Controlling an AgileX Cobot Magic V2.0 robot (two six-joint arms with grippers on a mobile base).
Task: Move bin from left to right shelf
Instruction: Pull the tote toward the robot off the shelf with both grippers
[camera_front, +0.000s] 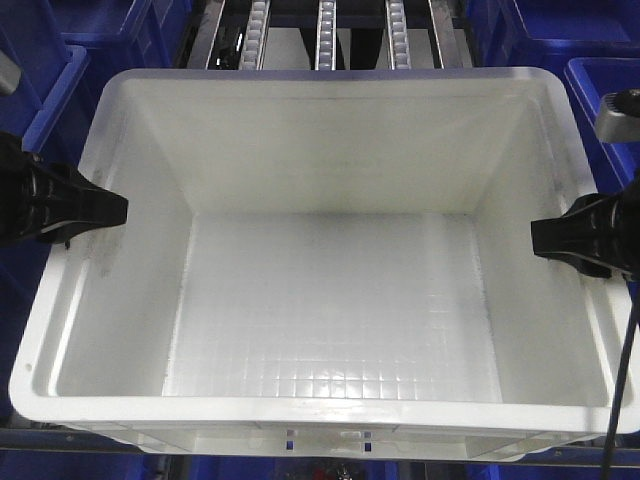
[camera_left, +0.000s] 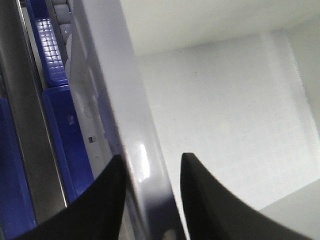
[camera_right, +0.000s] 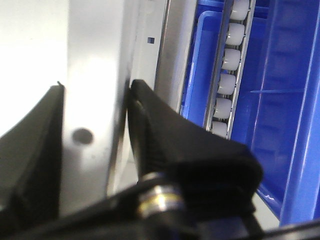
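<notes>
**Now: 2 arms pinch the bin at its side rims**

Squarely in the front view sits the bin, a large white crate seen from above, its gridded floor and thick rim in plain sight. Beyond its far edge 3 roller tracks run away from the camera, and dark blue crates crowd both sides.

The left gripper meets the bin's left rim about halfway along. In the left wrist view its black fingers straddle the rim, 1 outside and 1 inside, drawn in to about the rim's thickness.

The right gripper sits on the right rim, slightly nearer the camera than the left one. In the right wrist view its fingers close on the rim wall, the outer finger pressed against the rim's outer edge. Beside it runs a row of white rollers with a blue crate behind.
</notes>
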